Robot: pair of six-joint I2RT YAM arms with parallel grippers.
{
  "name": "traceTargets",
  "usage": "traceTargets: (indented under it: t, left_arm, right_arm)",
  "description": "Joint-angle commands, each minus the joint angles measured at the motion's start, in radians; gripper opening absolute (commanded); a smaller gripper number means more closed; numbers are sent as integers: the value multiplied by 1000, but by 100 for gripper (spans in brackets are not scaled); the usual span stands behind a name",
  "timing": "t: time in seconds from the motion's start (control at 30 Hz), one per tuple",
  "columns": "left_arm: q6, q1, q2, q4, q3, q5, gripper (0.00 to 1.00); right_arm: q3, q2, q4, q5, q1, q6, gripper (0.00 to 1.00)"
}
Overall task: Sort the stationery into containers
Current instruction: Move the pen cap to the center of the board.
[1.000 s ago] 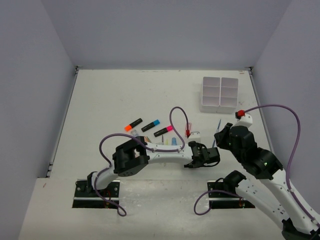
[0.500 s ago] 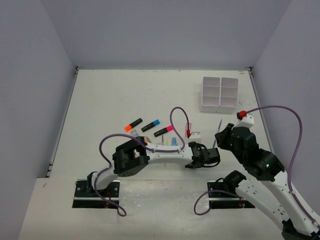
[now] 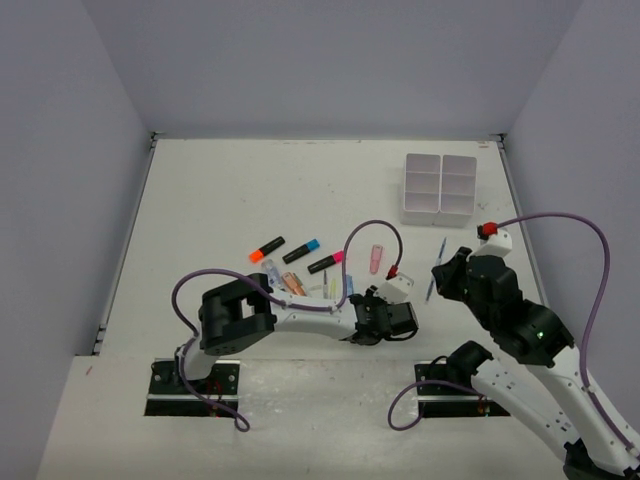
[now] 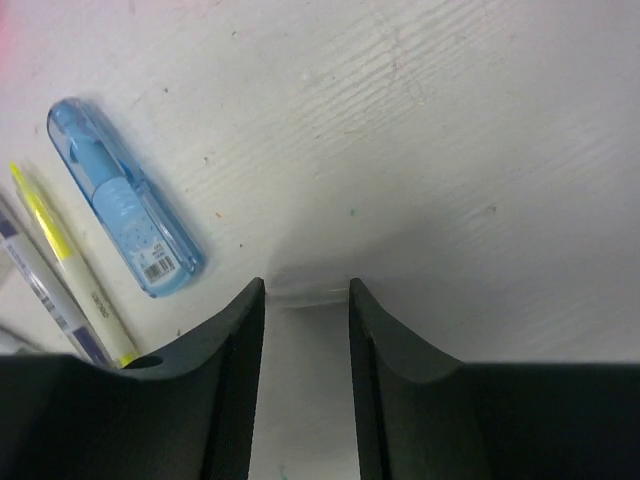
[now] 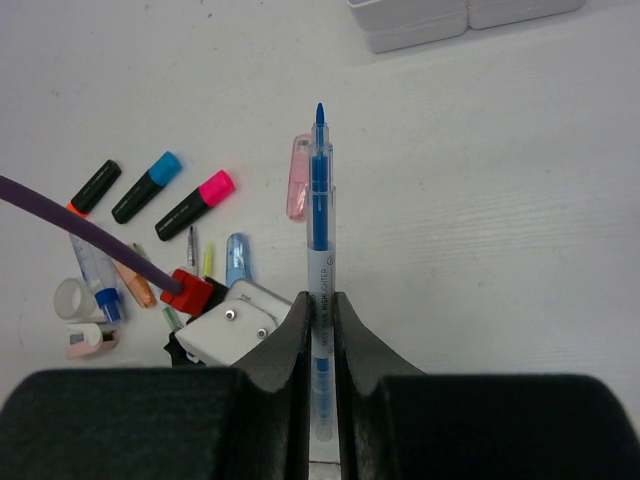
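Pale grey walls close in a white desk (image 3: 220,190), and the white box (image 3: 438,188) of six compartments sits at its far right. The right arm's jaws are pressed together on a blue pen (image 5: 319,230), pinching it low on the barrel so that most of its length juts out ahead. The pen hangs in the air a little short of the box on the near side, tip pointing toward it. That overhang looks like the chief risk. A thin round barrel held near one end could swivel or slide in the pinch, and the tip might strike the box's wall instead of passing over the rim, shoving the box or knocking the pen loose. The left arm's jaws stand partly spread around a thin clear item, low over bare desk well to the near left of the box, with a blue piece (image 4: 125,212) just beside them. Its purple cable (image 3: 375,222) loops above a pink piece (image 3: 377,258) and near the highlighters (image 3: 301,250). A careless sweep could scatter them.
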Motion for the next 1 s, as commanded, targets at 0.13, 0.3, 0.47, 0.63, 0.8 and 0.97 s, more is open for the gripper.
traceTargets:
  t: [0.13,0.3,0.47,0.63,0.8,0.97]
  left_arm:
    - [375,4,-158,207,-233,198,0]
    - [497,9,-169,234,-248,351,0]
    - [520,44,-137,249,-273,529,2]
    - [532,55,-101,209,-261,531,14]
    - [523,64,-98,191,-244,504,32]
    - [491,70,-114,172,-228,435,52]
  right_arm:
    - [46,4,3,-30,-3,-53,0]
    - [37,17,26,-93,-2,-80,0]
    - [35,24,46,-126,-1,-91,0]
    - [45,18,48,-121,-3,-93,0]
    - [44,13,47,-115,-3,-89,0]
    - [41,4,44,-108,-3,-85,0]
